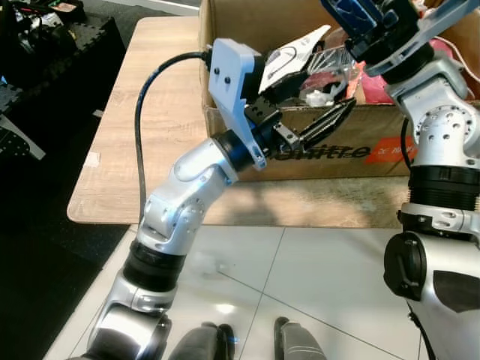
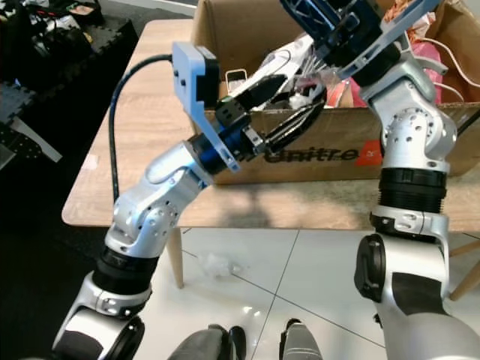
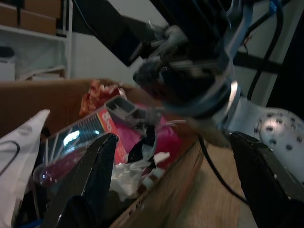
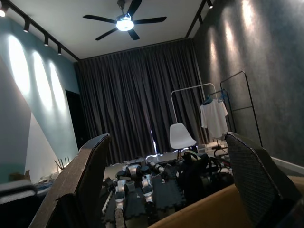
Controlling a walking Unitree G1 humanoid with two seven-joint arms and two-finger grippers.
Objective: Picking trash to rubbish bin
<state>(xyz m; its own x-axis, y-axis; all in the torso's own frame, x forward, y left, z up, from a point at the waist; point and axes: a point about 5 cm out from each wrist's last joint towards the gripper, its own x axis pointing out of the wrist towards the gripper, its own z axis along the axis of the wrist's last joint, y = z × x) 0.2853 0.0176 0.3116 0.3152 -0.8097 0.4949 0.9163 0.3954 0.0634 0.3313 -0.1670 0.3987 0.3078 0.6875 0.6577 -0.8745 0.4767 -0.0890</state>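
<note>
Over the cardboard box (image 1: pixel 330 146) at the counter's (image 1: pixel 150 135) front edge, our left gripper (image 1: pixel 319 112) reaches across the trash (image 3: pixel 137 164) (long axis unclear), jaws spread; our right gripper (image 4: pixel 166 190) tilts upward, jaws spread.

We see a cardboard box (image 1: pixel 330 154) standing on the surface (image 1: pixel 150 120), towards its right side and near its front edge. Trash (image 2: pixel 300 94) lies heaped inside the box. The left end effector (image 1: pixel 319 112) reaches from the left over the box's front wall, its 2 fingers spread, 1 inside the box and 1 along the wall's outer face. The right end effector (image 1: pixel 367 19) hangs above the box's right part. A crumpled scrap (image 2: pixel 217 264) lies on the floor below the surface's front edge, ahead of our feet.
</note>
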